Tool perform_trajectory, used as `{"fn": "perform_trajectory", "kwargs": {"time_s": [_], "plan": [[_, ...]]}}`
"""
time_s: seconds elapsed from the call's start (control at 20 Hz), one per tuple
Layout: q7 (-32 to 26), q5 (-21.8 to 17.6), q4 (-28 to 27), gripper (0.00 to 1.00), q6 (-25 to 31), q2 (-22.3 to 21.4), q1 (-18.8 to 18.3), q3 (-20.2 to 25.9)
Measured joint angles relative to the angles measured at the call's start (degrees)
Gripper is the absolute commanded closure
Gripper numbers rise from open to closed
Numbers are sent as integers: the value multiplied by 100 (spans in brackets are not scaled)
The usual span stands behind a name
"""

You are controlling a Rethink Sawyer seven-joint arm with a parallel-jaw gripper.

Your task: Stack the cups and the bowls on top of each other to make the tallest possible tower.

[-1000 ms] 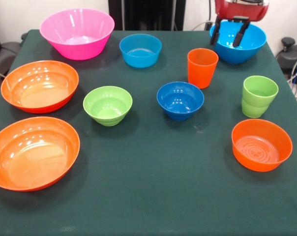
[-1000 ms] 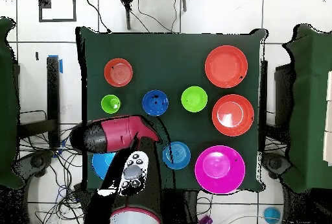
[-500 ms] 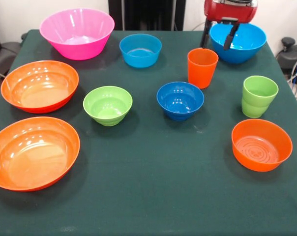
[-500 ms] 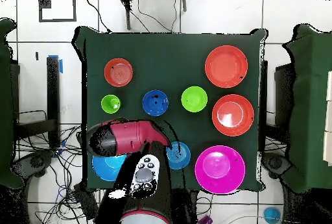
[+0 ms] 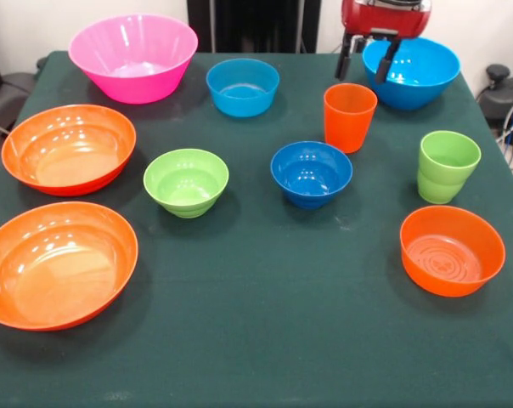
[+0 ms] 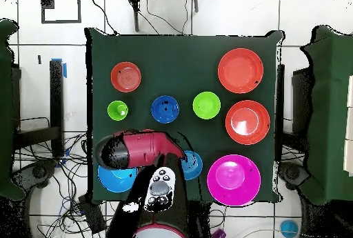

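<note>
My gripper (image 5: 364, 65) hangs open and empty at the far right, over the gap between the orange cup (image 5: 349, 116) and the big sky blue bowl (image 5: 412, 72). The lime green cup (image 5: 448, 166) stands right of them. A second sky blue bowl (image 5: 242, 85), the dark blue bowl (image 5: 311, 172), the lime green bowl (image 5: 186, 181), the pink bowl (image 5: 133, 55), two wide orange bowls (image 5: 68, 149) (image 5: 57, 262) and a smaller orange bowl (image 5: 451, 249) each sit alone on the cloth. No tower shows. In the overhead view the arm (image 6: 141, 148) covers the orange cup.
The green tablecloth (image 5: 265, 340) covers the whole table. Cables and dark equipment (image 5: 499, 85) lie past the right edge. From above, floor tiles and chairs (image 6: 329, 111) surround the table.
The gripper has travelled left in the front view, from above the big sky blue bowl to its left rim, and stays open. The cups and bowls have not moved.
</note>
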Motion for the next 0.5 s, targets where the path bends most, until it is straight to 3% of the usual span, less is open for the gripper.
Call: {"fn": "perform_trajectory", "kwargs": {"time_s": [0.5], "plan": [[0, 1, 237, 0, -1, -243, -55, 7]]}}
